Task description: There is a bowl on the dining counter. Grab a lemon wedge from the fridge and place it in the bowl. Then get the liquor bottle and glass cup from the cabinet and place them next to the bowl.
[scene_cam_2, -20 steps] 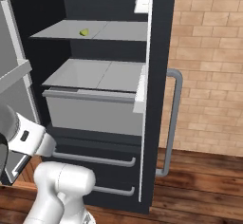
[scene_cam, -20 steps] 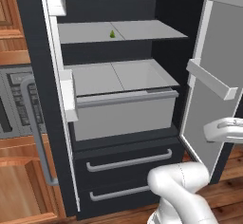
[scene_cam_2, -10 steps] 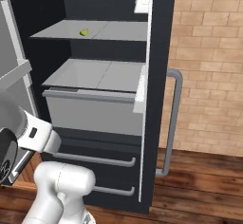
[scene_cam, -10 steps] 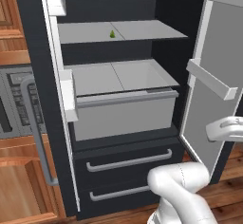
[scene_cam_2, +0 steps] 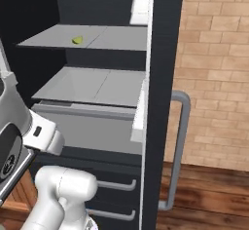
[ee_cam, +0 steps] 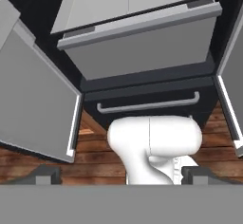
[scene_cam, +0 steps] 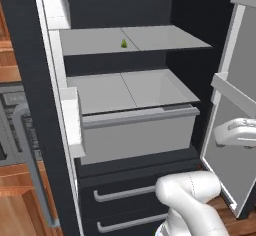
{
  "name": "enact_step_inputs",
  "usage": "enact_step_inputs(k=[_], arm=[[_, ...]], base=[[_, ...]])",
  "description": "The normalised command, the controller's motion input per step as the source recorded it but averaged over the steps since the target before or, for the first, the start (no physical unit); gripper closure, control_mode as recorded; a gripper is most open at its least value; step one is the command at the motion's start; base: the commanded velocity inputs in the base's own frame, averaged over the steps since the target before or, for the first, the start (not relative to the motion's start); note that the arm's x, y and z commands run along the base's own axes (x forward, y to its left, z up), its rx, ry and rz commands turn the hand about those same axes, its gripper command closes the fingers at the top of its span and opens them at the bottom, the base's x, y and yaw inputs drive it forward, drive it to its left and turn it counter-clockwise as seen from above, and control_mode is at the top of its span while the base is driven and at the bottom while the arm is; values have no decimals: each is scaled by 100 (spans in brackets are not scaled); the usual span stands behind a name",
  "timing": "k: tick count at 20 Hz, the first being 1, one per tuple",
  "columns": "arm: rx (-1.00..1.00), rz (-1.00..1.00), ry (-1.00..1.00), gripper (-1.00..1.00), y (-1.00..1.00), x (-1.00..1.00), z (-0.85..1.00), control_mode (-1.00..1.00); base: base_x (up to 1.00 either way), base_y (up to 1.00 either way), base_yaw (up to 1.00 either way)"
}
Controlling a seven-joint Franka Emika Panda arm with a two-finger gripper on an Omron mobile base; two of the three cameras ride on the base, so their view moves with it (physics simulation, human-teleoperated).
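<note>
Yellow-green and tiny, the lemon wedge [scene_cam: 123, 43] sits alone on the fridge's [scene_cam: 30, 80] upper grey shelf [scene_cam: 165, 37], near the top centre of the left base view and toward the upper left of the right base view, close to the shelf's front edge. It looks light and somewhat soft, with a moist, slippery cut face and a firmer rind, so I would judge a gentle pinch across its two flat sides, close to the rind, to be the safest hold; squeezing hard could crush it or make it squirt out sideways. Below it is a pale grey drawer [scene_cam: 137, 130], and both fridge doors stand open. In the hand view the fingers [ee_cam: 46, 174] stand spread wide at the bottom edge, holding nothing, aimed at the lower drawers [ee_cam: 147, 104] well beneath the wedge.
</note>
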Motion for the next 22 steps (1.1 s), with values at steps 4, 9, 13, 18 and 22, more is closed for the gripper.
enact_step_inputs(k=[4,9,13,18,22], arm=[[0,0,0,-100,0,0,0,100],[0,0,0,-100,0,0,0,100],[0,0,0,-100,0,0,0,100],[0,0,0,-100,0,0,0,100],[-4,0,0,-100,10,15,3,-100]], base=[[52,21,0],[47,35,-1],[71,16,-3],[76,16,-3],[65,26,-3]])
